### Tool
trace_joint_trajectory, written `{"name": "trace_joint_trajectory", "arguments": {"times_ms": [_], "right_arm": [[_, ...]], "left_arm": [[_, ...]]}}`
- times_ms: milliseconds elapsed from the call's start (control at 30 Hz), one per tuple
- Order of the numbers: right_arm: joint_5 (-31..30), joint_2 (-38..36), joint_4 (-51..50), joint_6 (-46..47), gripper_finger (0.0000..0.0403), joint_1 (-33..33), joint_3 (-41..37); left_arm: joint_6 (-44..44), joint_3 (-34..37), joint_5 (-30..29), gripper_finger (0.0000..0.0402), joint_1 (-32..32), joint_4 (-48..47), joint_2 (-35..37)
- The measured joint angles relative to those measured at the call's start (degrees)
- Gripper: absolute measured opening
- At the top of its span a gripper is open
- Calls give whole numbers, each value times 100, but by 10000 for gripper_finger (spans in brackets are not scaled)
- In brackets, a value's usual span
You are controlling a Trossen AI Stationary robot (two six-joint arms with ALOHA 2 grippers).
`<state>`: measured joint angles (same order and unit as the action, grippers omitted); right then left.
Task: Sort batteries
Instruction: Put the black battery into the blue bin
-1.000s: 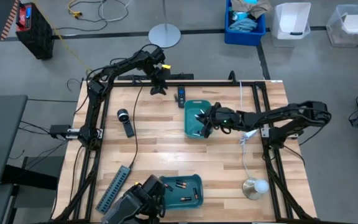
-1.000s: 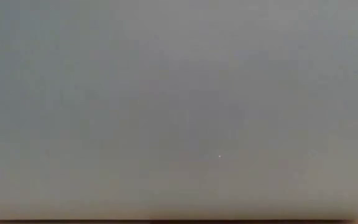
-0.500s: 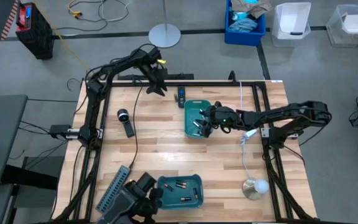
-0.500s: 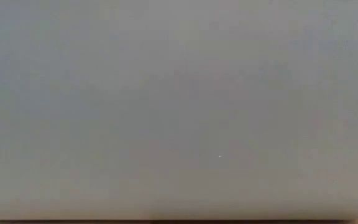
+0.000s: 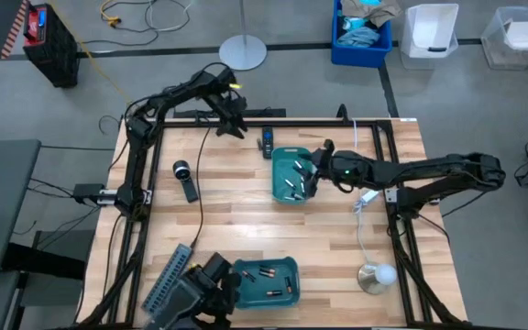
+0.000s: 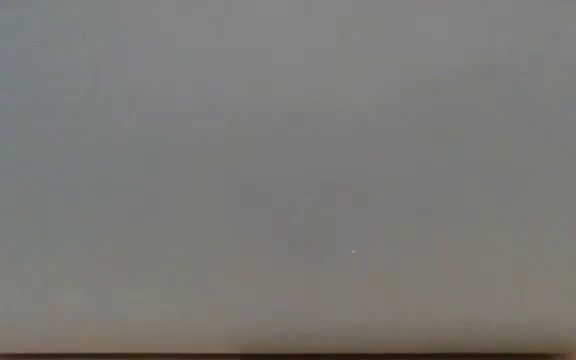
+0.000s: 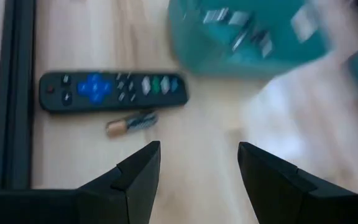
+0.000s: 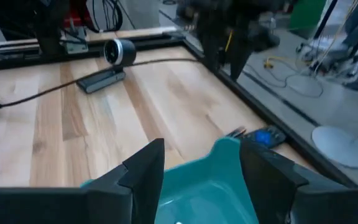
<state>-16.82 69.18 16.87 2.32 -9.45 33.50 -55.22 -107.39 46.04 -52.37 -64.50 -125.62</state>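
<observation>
Several batteries (image 5: 291,183) lie in a teal tray (image 5: 278,158) at the table's middle. More lie in a second teal tray (image 5: 287,266) by the near edge. One loose battery (image 7: 131,124) lies on the wood beside a black remote (image 7: 112,91). My right gripper (image 5: 308,174) hovers open over the right side of the middle tray (image 8: 219,171), with nothing between its fingers. My left gripper (image 5: 234,128) stands open at the far edge, above the wood near the remote (image 5: 267,139), and it too has nothing between its fingers (image 7: 197,168). The low view is a blank grey.
A webcam (image 5: 183,174) lies at the left of the table. A grey power strip (image 5: 168,280) lies at the near left corner, and a small lamp-like thing (image 5: 375,275) with a white cord stands at the near right. A black frame rail (image 5: 273,121) runs along the far edge.
My right gripper has drawn back above the middle tray, up and a little toward the far right, and batteries lie below where it was. My left gripper has stayed by the far edge.
</observation>
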Motion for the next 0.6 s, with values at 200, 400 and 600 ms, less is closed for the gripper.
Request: {"name": "trace_joint_trajectory", "arguments": {"times_ms": [200, 400, 600], "right_arm": [[-6, -508, -422, -106, 221, -4, 0], [-6, -582, -778, -89, 221, -4, 0], [-6, -508, -820, -91, 221, -4, -2]], "left_arm": [[-224, 0, -2026, 209, 481, 353, -4], [-94, 0, -2590, 209, 676, 255, -4], [269, 2, -1536, 193, 173, 29, 36]]}}
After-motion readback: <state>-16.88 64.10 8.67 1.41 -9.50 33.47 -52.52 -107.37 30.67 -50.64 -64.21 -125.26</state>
